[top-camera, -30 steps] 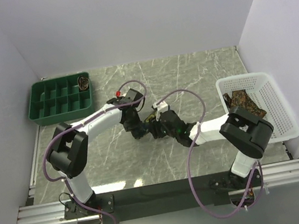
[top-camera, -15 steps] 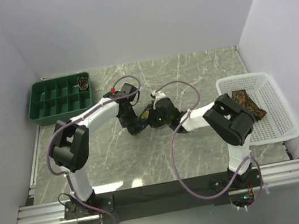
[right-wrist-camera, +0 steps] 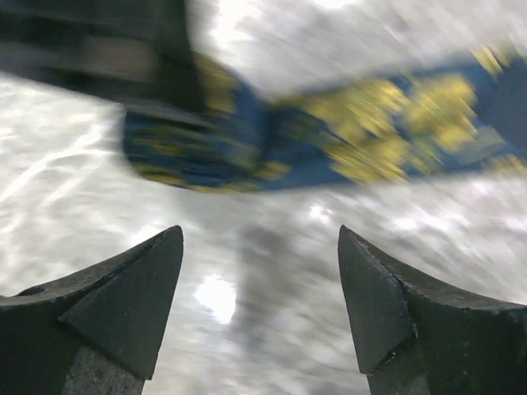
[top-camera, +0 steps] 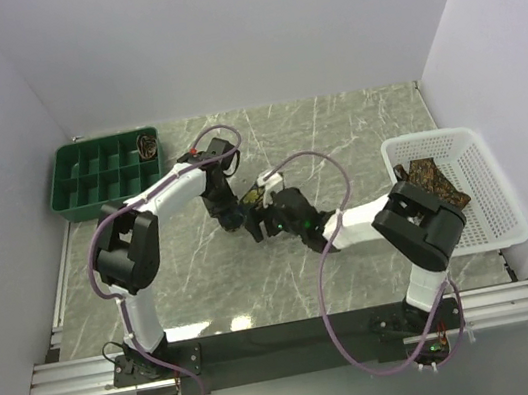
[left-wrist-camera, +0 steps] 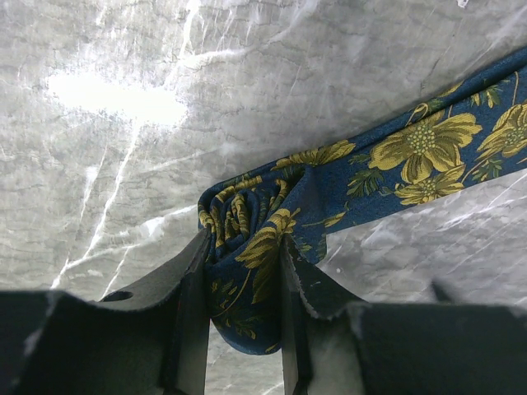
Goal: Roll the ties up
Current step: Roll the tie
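Observation:
A dark navy tie with yellow flowers is partly rolled at mid-table. My left gripper is shut on the rolled end, with the fabric bulging between its fingers. The loose tail runs off to the upper right, flat on the marble. In the blurred right wrist view, the same tie lies ahead of my right gripper, which is open and holds nothing. From above, both grippers meet at the tie, the left gripper close beside the right gripper. Brown patterned ties lie in the basket.
A white mesh basket stands at the right edge. A green compartment tray sits at the back left, with a rolled tie in its far right compartment. White walls close in the table on three sides.
My right gripper has opened wide and its arm has shifted left toward the roll. The left gripper stays shut on the rolled end and has edged back a little.

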